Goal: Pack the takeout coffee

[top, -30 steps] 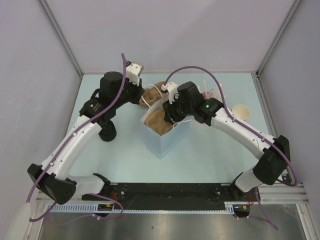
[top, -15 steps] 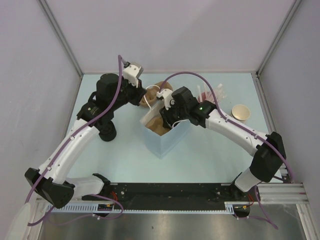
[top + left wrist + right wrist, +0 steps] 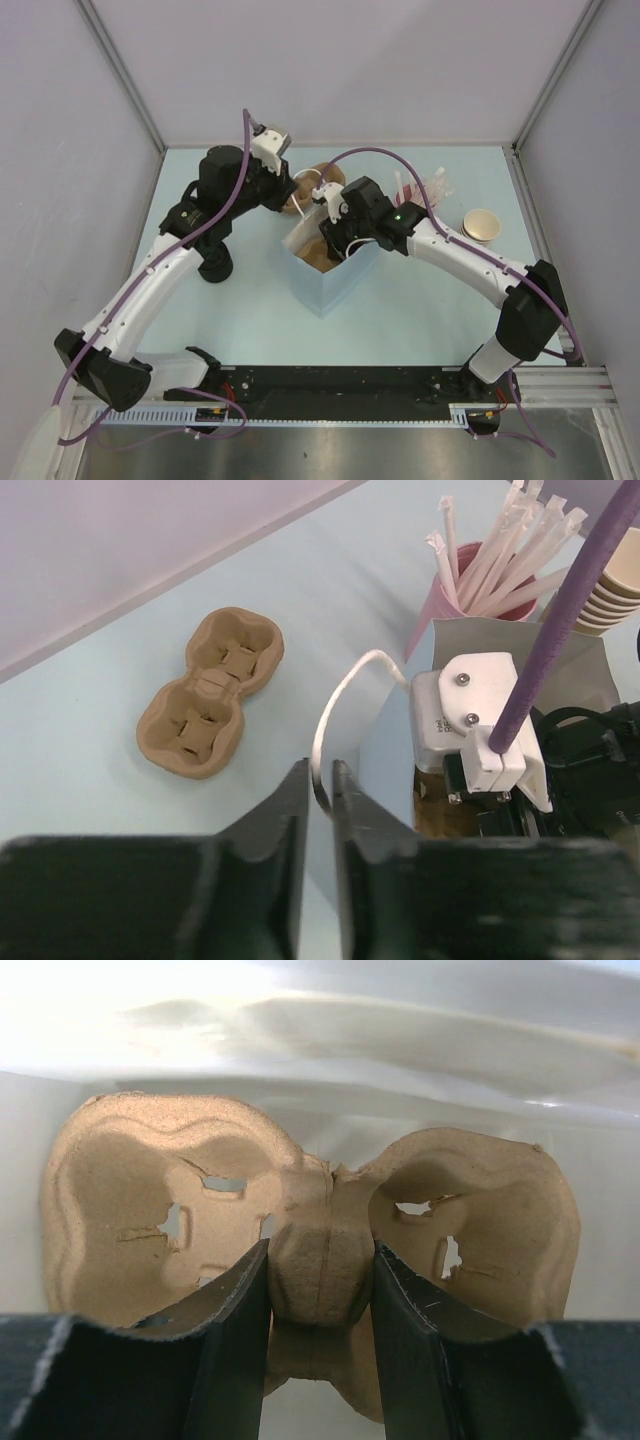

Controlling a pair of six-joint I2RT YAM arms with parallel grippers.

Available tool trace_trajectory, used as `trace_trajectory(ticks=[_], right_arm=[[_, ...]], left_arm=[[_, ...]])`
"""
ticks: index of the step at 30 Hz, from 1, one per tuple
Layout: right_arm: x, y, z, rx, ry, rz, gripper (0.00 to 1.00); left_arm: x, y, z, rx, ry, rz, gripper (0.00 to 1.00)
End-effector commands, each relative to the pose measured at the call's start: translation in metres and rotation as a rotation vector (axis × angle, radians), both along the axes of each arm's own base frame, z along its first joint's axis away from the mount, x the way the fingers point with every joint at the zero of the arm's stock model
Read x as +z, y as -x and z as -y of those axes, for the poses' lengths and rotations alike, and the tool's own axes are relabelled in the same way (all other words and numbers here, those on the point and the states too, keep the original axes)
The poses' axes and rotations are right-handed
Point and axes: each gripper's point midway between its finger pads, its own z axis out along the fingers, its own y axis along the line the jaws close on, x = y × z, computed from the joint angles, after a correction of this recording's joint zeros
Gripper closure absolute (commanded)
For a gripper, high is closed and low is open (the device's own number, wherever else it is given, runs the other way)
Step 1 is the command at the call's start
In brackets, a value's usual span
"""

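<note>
Early stage. Pale blue paper bag (image 3: 335,285) is held open: left pincer (image 3: 320,776) is nipped on its white cord handle (image 3: 345,685). Brown moulded-pulp cup carrier (image 3: 150,1200) is clamped at its middle ridge by right pincer (image 3: 320,1258), inside the bag. Coffee is judged not yet packed. The tan cup is in a stack right of the bag. A black round item (image 3: 215,262), possibly its lid, is seen on the worktop (image 3: 420,300) left of the bag.

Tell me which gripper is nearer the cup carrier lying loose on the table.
The left gripper: shut on the white handle of the bag, with the loose carrier on the table just beyond. The right gripper is down inside the bag, fingers clamping a second carrier.
</note>
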Motion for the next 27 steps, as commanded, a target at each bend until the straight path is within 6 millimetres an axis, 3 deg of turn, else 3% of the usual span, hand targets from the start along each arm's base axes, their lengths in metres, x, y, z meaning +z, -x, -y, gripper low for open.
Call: trace_trajectory(ticks=[1,5,11,14,21,27], right_arm=[[-0.007,0.002,0.001,0.011,0.019,0.0,0.73],[-0.007,0.002,0.001,0.01,0.018,0.0,0.73],[-0.008,0.003,0.001,0.014,0.021,-0.004,0.73],[-0.01,0.005,0.001,0.023,0.027,-0.011,0.73],[-0.029,0.021,0.006,0.057,0.093,-0.077,0.73],[-0.032,0.024,0.002,0.072,0.099,-0.075,0.73]], left_arm=[[0.013,-0.003,0.009,-0.029,0.046,0.027,0.75],[0.009,-0.004,0.014,-0.049,0.043,0.009,0.75],[0.006,-0.02,0.008,0.04,0.039,-0.005,0.92],[0.006,-0.029,0.003,0.09,0.035,-0.001,0.96],[0.016,-0.039,-0.001,0.14,0.043,0.024,0.99],[0.028,-0.042,-0.006,0.182,0.065,0.052,0.99]])
